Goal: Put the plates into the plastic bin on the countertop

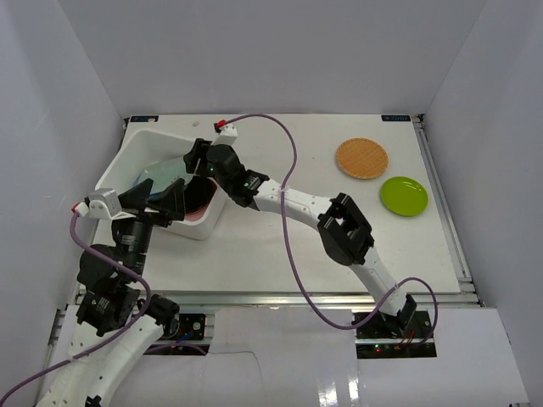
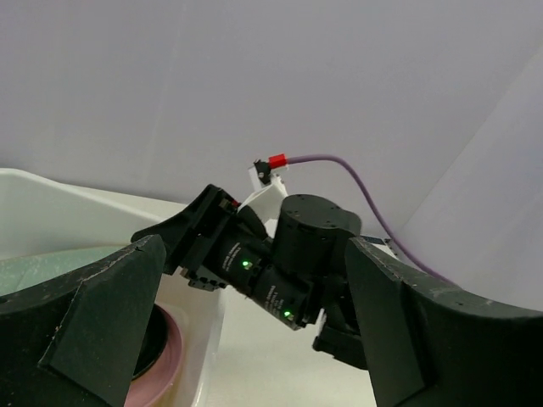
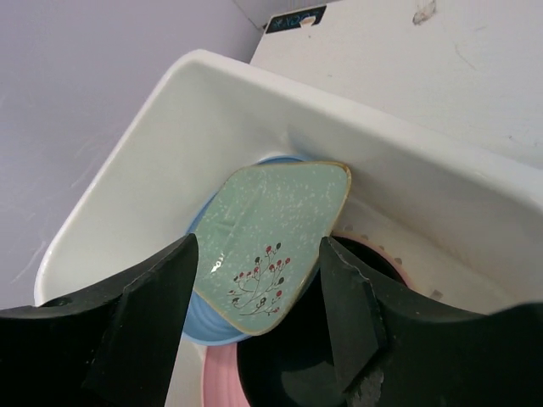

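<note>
At the near corner of the plastic bin (image 3: 212, 93), the left gripper (image 1: 163, 199) hangs with its fingers spread and nothing between them, its wrist camera looking across at the other arm. Inside the bin, a pale green dish (image 3: 271, 246) lies tilted on a blue plate (image 3: 208, 318), one corner propped against the sloping far wall, with a black plate (image 3: 288, 365) and a pink plate (image 3: 216, 381) overlapping beside it. What lies beneath them cannot be made out. Directly above the dish, the right gripper (image 1: 198, 161) is also parted and empty, and its arm stretches across the countertop (image 1: 280, 254) from the right-hand base. The step in hand looks like clearing out of the bin. It is best done by rising straight up before swinging right, so that neither finger catches the dish's raised corner or the flared rim, and by passing wide of the left gripper parked close by. Well to the right, two plates are not yet binned: a lime green plate (image 1: 404, 196) and, farther back, an orange plate (image 1: 361, 158). Both lie flat on the white surface and will likely need a low approach to one rim edge.
</note>
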